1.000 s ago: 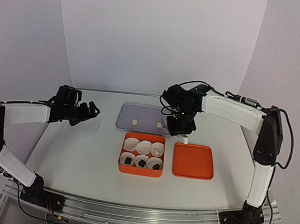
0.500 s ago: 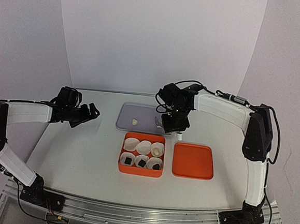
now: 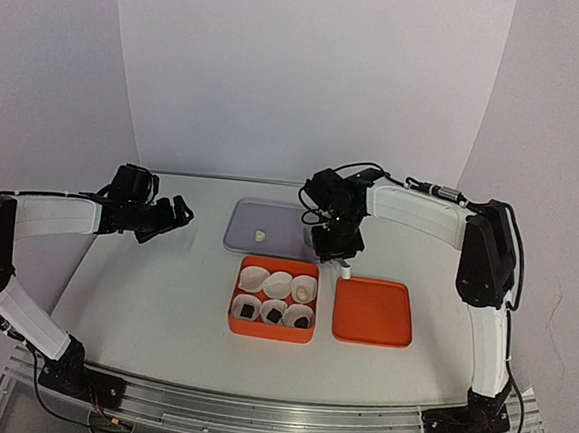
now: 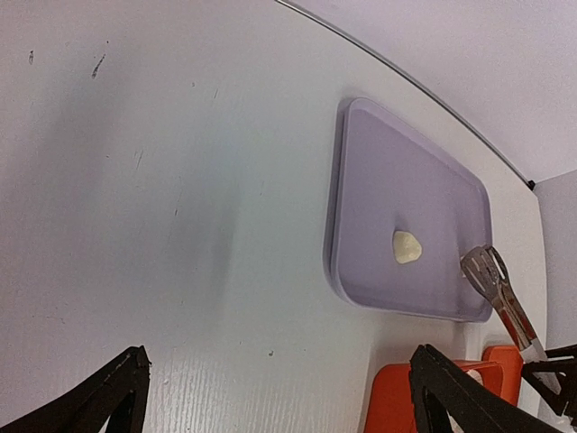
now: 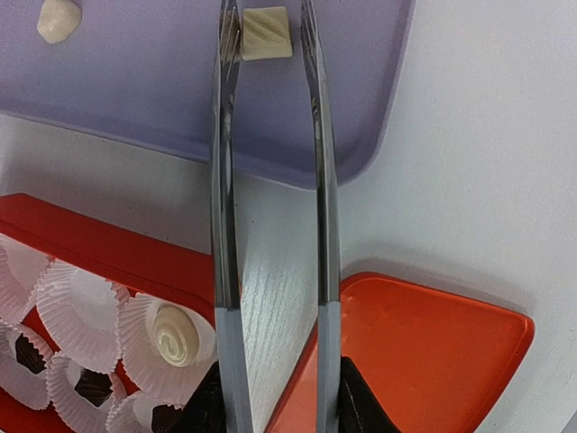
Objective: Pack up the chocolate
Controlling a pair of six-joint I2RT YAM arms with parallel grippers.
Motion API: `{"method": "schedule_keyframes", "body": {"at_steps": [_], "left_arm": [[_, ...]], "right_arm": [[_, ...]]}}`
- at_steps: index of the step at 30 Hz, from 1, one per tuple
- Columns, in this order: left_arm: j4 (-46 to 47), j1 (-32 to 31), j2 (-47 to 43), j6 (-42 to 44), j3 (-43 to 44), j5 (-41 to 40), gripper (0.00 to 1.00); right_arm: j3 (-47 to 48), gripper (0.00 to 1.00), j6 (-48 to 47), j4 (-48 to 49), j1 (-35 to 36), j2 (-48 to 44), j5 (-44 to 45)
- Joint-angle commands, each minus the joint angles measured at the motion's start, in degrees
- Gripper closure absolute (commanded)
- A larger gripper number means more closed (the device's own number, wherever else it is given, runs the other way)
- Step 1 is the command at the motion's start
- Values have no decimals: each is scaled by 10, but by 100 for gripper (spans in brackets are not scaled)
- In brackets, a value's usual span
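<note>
The tray (image 3: 244, 223) sits behind the box (image 3: 270, 333); the lid (image 3: 372, 311) is just right of the box. On the tray I see a chocolate lump (image 3: 259, 236) left and a chocolate block (image 5: 267, 45) right, between my tongs (image 5: 224, 225) tips. Four more chocolates (image 5: 173, 334) sit in the box's cups (image 5: 86, 307).

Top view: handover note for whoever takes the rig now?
Left gripper: open, empty, above the table, away from the lilac tray.
Right gripper: shut on metal tongs, tips straddling the square cream chocolate on the tray, not clearly pinched.
Done: three dark pieces and one cream swirl in white paper cups in the orange box.
Left: that square and the cream lump on the tray; two cups empty. Flat orange lid lies beside the box.
</note>
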Motion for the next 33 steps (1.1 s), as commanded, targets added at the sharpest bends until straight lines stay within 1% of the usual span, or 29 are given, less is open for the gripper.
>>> {"method": "schedule_keyframes", "body": {"at_steps": [1, 12, 15, 18, 23, 27, 33], "left_arm": [[-5, -1, 6, 9, 26, -7, 0], [-5, -1, 2, 12, 24, -4, 0], [-2, -1, -3, 13, 21, -4, 0], [0, -1, -7, 12, 20, -2, 0], [3, -1, -11, 14, 18, 2, 0], [4, -1, -10, 17, 18, 9, 0], [3, -1, -10, 24, 18, 14, 0]], "right_arm": [[23, 70, 3, 6, -1, 1, -5], [22, 85, -7, 6, -1, -23, 25], [21, 90, -14, 6, 0, -45, 32], [10, 92, -13, 7, 0, -72, 33], [-31, 93, -2, 12, 6, -129, 4], [-58, 94, -13, 18, 21, -166, -25], [-89, 94, -88, 20, 63, -210, -66]]}}
